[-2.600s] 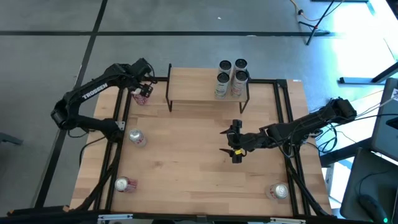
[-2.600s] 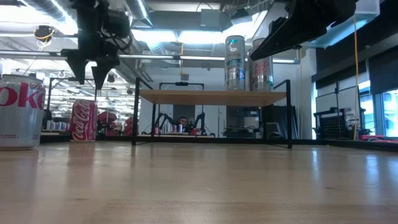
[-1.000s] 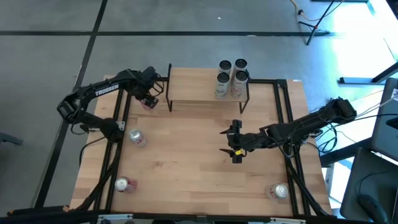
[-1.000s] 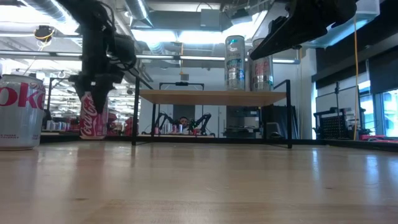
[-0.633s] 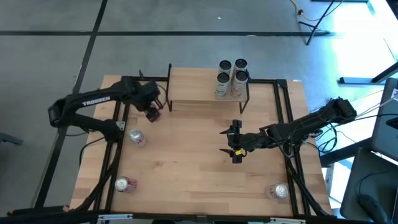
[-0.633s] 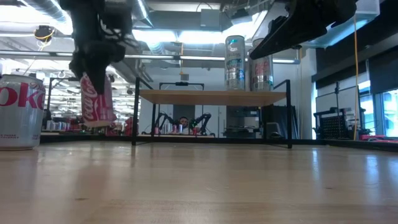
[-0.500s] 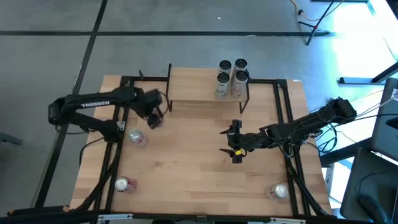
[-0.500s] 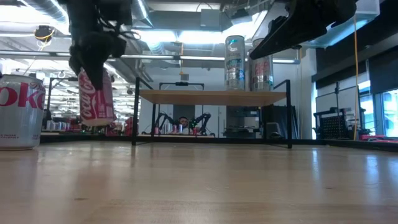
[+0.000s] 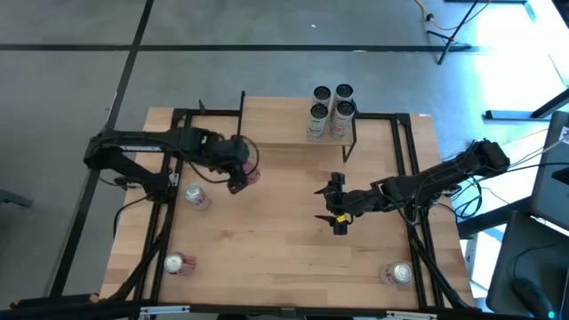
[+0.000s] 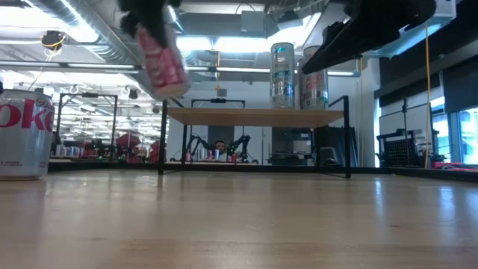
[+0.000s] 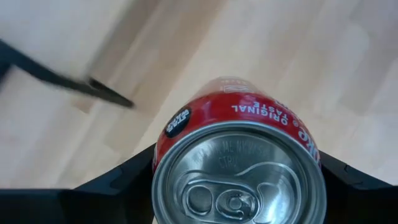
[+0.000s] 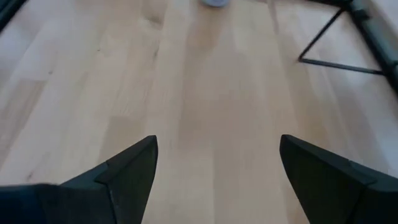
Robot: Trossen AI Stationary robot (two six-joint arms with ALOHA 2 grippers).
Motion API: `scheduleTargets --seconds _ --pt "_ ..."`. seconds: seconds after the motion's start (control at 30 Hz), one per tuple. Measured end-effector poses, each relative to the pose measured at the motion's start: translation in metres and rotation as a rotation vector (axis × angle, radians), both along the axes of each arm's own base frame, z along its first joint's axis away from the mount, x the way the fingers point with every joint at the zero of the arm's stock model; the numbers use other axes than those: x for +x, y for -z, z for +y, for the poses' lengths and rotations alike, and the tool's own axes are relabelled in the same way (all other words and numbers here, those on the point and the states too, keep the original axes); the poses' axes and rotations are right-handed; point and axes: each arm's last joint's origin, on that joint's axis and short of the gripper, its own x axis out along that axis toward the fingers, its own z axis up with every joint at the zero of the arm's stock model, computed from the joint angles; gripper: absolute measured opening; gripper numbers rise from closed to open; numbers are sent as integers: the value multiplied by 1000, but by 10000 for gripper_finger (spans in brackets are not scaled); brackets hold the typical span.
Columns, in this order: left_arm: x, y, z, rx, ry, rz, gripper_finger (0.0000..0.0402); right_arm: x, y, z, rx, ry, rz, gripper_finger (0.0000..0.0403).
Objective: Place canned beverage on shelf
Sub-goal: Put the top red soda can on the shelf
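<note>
From above, the left gripper (image 9: 242, 171) pinches a red can (image 9: 252, 174) in the air over the tabletop (image 9: 267, 240), just in front of the shelf (image 9: 284, 132) near its left end. Four cans (image 9: 331, 110) crowd the right end of the shelf. Three more cans stand on the tabletop: a silver can (image 9: 196, 196) near the left edge, a second can (image 9: 175, 263) at the front left and a third can (image 9: 398, 273) at the front right. The right gripper (image 9: 337, 206) waits spread open over the middle right of the tabletop, holding nothing.

From tabletop height, the red can (image 10: 159, 63) hangs tilted, well clear of the tabletop, its lower end about level with the shelf plank (image 10: 254, 114) and left of it. Two of the shelf cans (image 10: 282, 75) show upright on the plank.

The left wrist camera looks down on the red can's lid (image 11: 239, 180), a dark finger (image 11: 118, 180) pressed to each side.

The right wrist camera shows bare tabletop between wide-apart fingers (image 12: 124, 171).

The likely trouble: the can is tilted and low, so carried across now its bottom could strike the plank edge, or it could land askew and topple. It probably needs lifting and righting first.
</note>
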Motion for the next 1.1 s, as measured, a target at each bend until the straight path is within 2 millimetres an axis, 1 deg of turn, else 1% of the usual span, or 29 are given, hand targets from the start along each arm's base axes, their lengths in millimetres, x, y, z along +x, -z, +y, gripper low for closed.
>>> scheduleTargets --seconds 0.13,0.27,0.4,0.5,0.57,0.7,0.83,0.9,0.97,1.1 --pt "25 -29 11 67 -8 9 275 0 0 1 4 -24 6 323" --pt "50 -55 30 87 -5 19 275 0 0 1 -1 -28 7 323" --pt "68 -67 58 103 -44 54 275 0 0 1 19 -29 10 323" --pt "80 -70 82 110 -72 51 275 0 0 2 45 -35 13 323" --pt "87 -69 98 110 -87 50 275 1 1 2 54 -28 10 323" --pt "97 -61 132 75 -105 50 275 3 6 3 58 -20 28 323" --pt "103 -51 160 24 -124 41 275 6 12 4 51 -19 47 323" --pt "106 -47 170 -12 -123 5 275 7 14 4 43 -12 52 323" --pt "106 -47 178 -67 -120 -51 275 8 15 4 39 -7 55 323" --pt "103 -46 186 -101 -131 -72 275 8 16 4 45 -1 57 323"
